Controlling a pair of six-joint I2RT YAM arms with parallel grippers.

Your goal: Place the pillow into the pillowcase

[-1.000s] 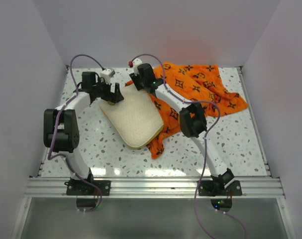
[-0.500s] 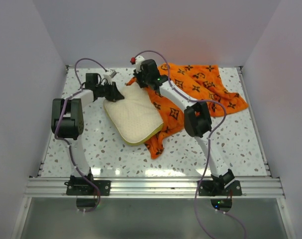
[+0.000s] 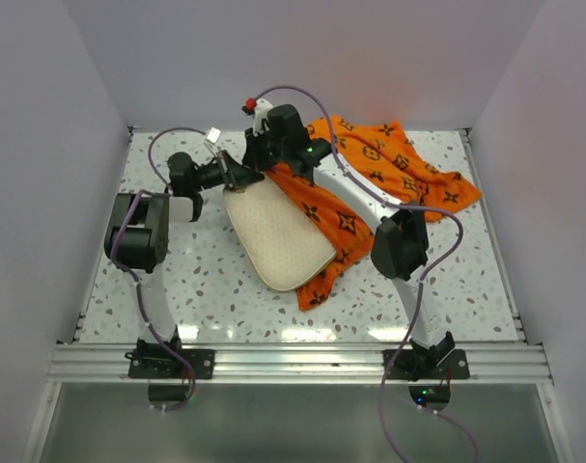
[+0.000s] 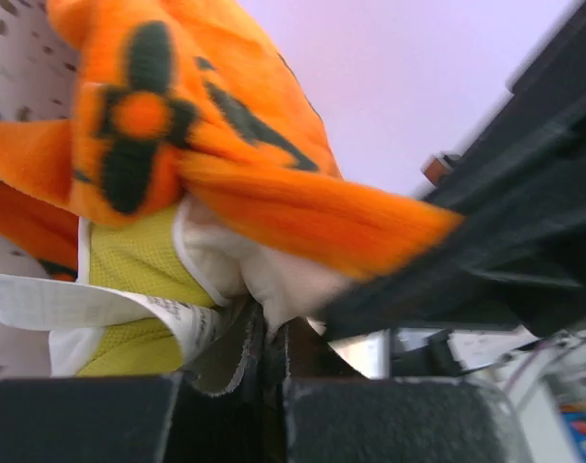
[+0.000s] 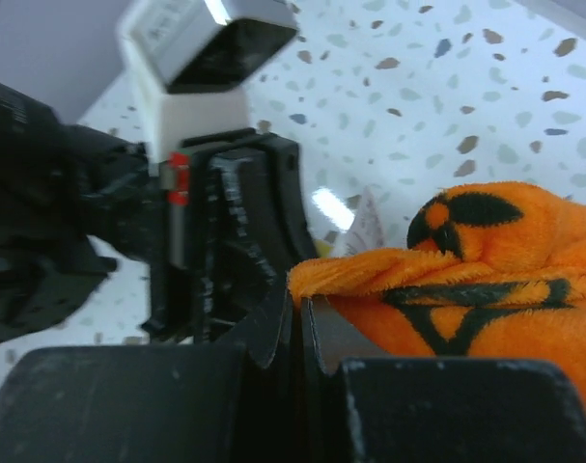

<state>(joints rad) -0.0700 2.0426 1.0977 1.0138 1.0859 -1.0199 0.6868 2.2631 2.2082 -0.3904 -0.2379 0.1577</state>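
- Two hands are meeting at the far middle of the tabletop [image 3: 191, 280], and we are seeing them almost touching each other there.
- We are watching the left hand [image 3: 237, 175] pinching the far corner of the pillow [image 3: 278, 236]. In its own wrist view its fingers [image 4: 220, 362] are sitting nearly together, with the pillow's white seam running down into the narrow slit between them.
- We are finding the pillow held up off the tabletop at its far end. It is slanting from that held corner toward the near right, with its cream face turned up.
- We are seeing the right hand [image 3: 261, 162] just beside the left one, on the far side. Its fingers [image 5: 273, 333] are pressing together on a folded edge of the pillowcase [image 3: 389, 159], leaving only a thin line between them.
- We are noticing the pillowcase spreading in rumpled folds from that grip toward the far right corner. One orange strip is trailing along the pillow's right edge down to its near end.
- In the left wrist view we are looking at an orange fold of the pillowcase [image 4: 177, 125] draping over the pillow's yellow band [image 4: 143, 256], and a white label [image 4: 70, 299] is sticking out to the left under it.
- In the right wrist view we are seeing the left hand [image 5: 215, 241] as a black block right behind the pinched orange edge, with speckled tabletop showing beyond it.
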